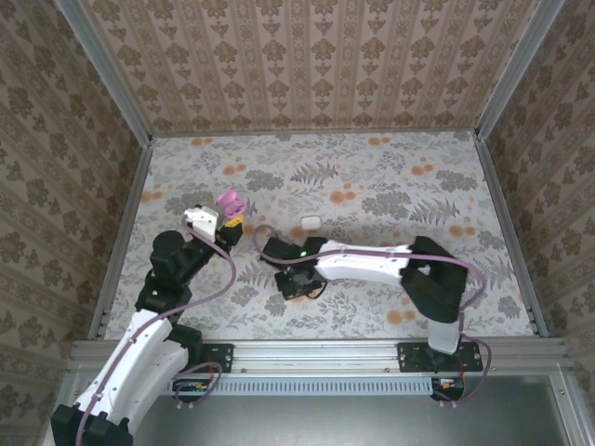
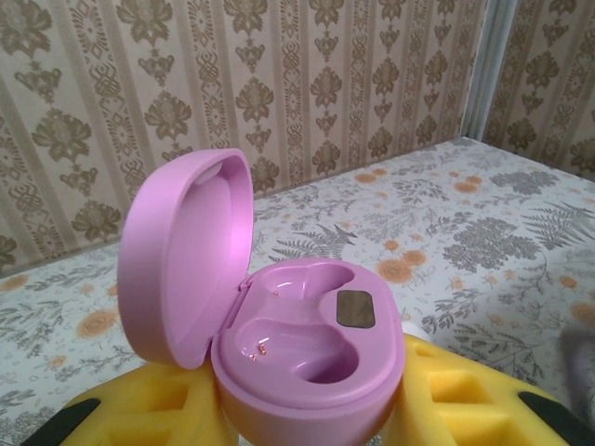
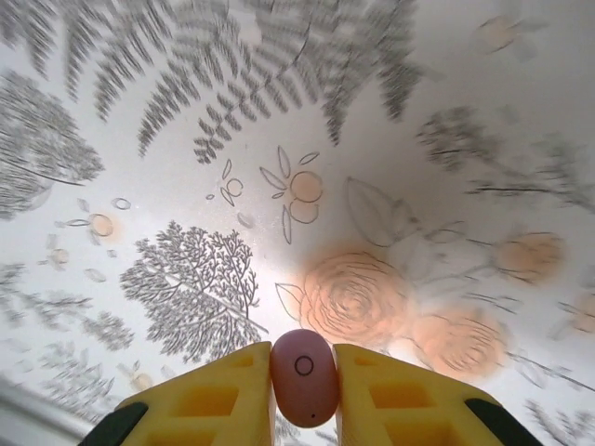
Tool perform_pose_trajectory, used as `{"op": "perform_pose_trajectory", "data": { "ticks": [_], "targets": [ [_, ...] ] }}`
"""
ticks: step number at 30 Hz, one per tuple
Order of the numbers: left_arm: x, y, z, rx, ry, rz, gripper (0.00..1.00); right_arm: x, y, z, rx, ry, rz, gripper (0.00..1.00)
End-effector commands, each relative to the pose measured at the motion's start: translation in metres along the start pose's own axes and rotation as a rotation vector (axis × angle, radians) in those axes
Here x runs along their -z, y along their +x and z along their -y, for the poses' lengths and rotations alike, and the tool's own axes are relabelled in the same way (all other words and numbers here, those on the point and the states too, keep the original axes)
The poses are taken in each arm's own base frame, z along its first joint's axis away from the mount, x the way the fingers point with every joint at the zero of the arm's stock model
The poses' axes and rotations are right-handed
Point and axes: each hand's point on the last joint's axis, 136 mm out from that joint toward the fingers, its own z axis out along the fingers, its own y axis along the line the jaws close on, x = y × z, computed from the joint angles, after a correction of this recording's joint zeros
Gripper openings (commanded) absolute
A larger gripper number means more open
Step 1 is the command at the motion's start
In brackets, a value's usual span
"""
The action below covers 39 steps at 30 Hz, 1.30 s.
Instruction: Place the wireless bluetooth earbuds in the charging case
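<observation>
My left gripper (image 2: 311, 423) is shut on the pink charging case (image 2: 311, 348), its yellow fingers (image 2: 139, 409) pressing on both sides. The lid (image 2: 186, 255) stands open to the left, and both wells hold nothing. From above, the case (image 1: 228, 199) is raised over the table's left part at the tip of the left gripper (image 1: 230, 221). My right gripper (image 3: 305, 395) is shut on a small pinkish earbud (image 3: 304, 372), which is pinched between its yellow fingers (image 3: 218, 400) just above the floral tabletop. In the top view the right gripper (image 1: 297, 282) points down near the table's middle.
A small white rounded object (image 1: 310, 221) lies on the floral table (image 1: 390, 186) behind the right gripper. Patterned walls (image 1: 307, 56) close in the back and both sides. The right arm (image 1: 372, 263) stretches across the table's near half.
</observation>
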Motion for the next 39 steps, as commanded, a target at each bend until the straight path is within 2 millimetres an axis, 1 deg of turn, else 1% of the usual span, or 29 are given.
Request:
{"op": "perform_pose_trajectory", "data": {
  "ticks": [1,4,5,8,10,11,12,14,16,19,22,24,27,30,34,37,39],
  "targets": [
    [-0.003,-0.011,0.008,0.010,0.055,0.044,0.38,0.043,-0.026,0.007,-0.053,-0.092,0.137,0.23],
    [-0.009,-0.013,0.018,0.020,0.110,0.043,0.37,0.075,-0.039,0.019,-0.110,-0.179,0.217,0.24],
    [-0.011,-0.013,0.021,0.018,0.127,0.041,0.37,0.087,-0.046,0.020,-0.123,-0.216,0.261,0.24],
    [-0.018,-0.015,0.036,0.004,0.191,0.040,0.37,0.134,-0.061,0.027,-0.149,-0.330,0.382,0.24],
    [-0.025,-0.014,0.047,-0.005,0.236,0.031,0.37,0.163,-0.068,0.032,-0.141,-0.368,0.452,0.25],
    [-0.028,-0.014,0.048,-0.006,0.246,0.029,0.37,0.175,-0.071,0.033,-0.129,-0.382,0.480,0.25],
    [-0.030,-0.013,0.064,-0.009,0.302,0.028,0.37,0.188,-0.074,0.033,-0.111,-0.390,0.508,0.25],
    [-0.035,-0.014,0.078,-0.016,0.362,0.033,0.37,0.208,-0.078,0.030,-0.065,-0.405,0.552,0.25],
    [-0.040,-0.014,0.091,-0.027,0.412,0.034,0.37,0.227,-0.083,0.022,-0.013,-0.432,0.590,0.26],
    [-0.045,-0.015,0.104,-0.032,0.467,0.043,0.37,0.236,-0.087,0.012,0.034,-0.461,0.596,0.26],
    [-0.045,-0.018,0.113,-0.054,0.500,0.072,0.37,0.233,-0.090,0.004,0.062,-0.476,0.577,0.26],
    [-0.042,-0.021,0.119,-0.071,0.530,0.092,0.37,0.231,-0.091,-0.005,0.095,-0.508,0.559,0.26],
    [-0.040,-0.024,0.122,-0.085,0.551,0.112,0.37,0.231,-0.092,-0.010,0.108,-0.522,0.555,0.25],
    [-0.037,-0.026,0.127,-0.115,0.574,0.144,0.37,0.237,-0.092,-0.022,0.140,-0.580,0.548,0.25],
    [-0.039,-0.026,0.129,-0.122,0.585,0.141,0.37,0.239,-0.090,-0.034,0.185,-0.600,0.540,0.25],
    [-0.038,-0.027,0.133,-0.125,0.610,0.136,0.37,0.238,-0.090,-0.037,0.200,-0.609,0.534,0.25],
    [-0.038,-0.026,0.133,-0.125,0.612,0.134,0.37,0.235,-0.091,-0.036,0.201,-0.590,0.528,0.25]
  ]
}}
